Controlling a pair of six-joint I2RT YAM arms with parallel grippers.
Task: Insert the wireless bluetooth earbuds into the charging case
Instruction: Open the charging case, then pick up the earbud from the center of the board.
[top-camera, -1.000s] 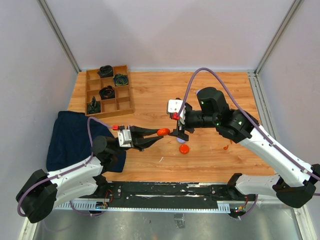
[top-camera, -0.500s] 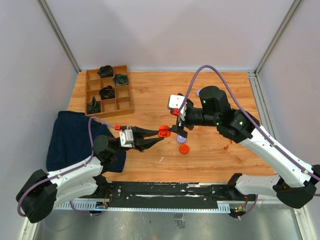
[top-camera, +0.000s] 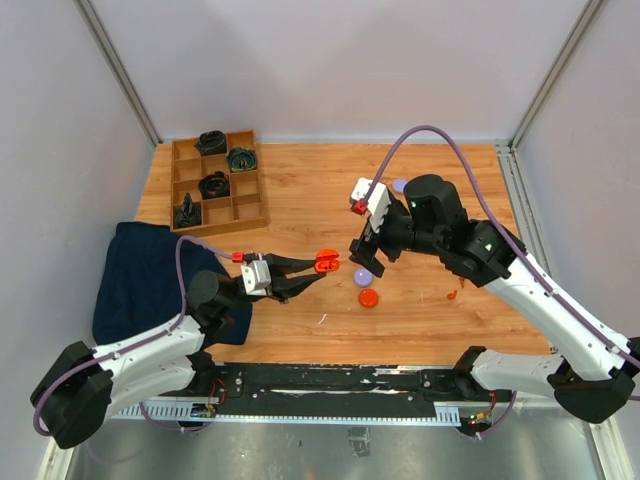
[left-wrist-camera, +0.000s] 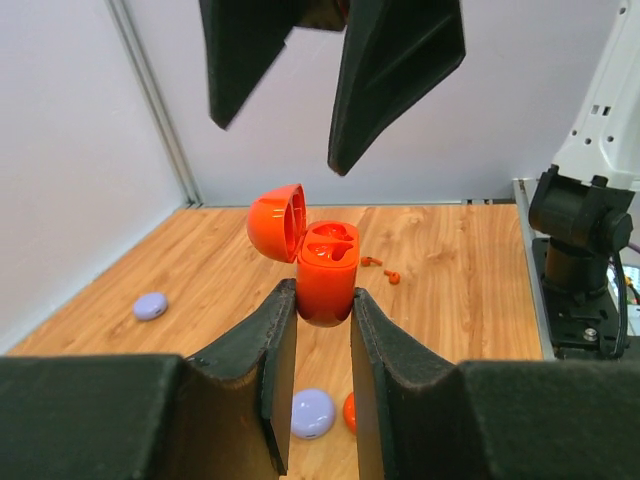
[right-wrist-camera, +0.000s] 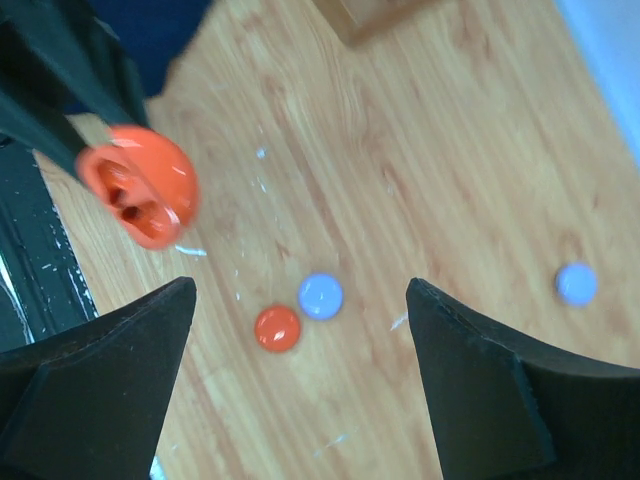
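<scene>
- while the left jaws clamp the open charging case (left-wrist-camera: 326, 275) aloft, the right jaws hang wide, empty.
- the orange earbuds (top-camera: 452, 295) lie on the tabletop (top-camera: 300, 190); next, the right jaws should fetch one.

Left gripper (top-camera: 320, 269) reaches toward centre, fingers pinched nearly together; right gripper (top-camera: 368, 255) hangs opposite, jaws spread wide.

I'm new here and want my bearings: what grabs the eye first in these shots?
An orange-red charging case with its lid flipped open, clamped in the left pincer above the middle of the wooden table. The right pincer hangs wide open beside it. At the far left, a wooden tray holds black coiled bundles.
</scene>
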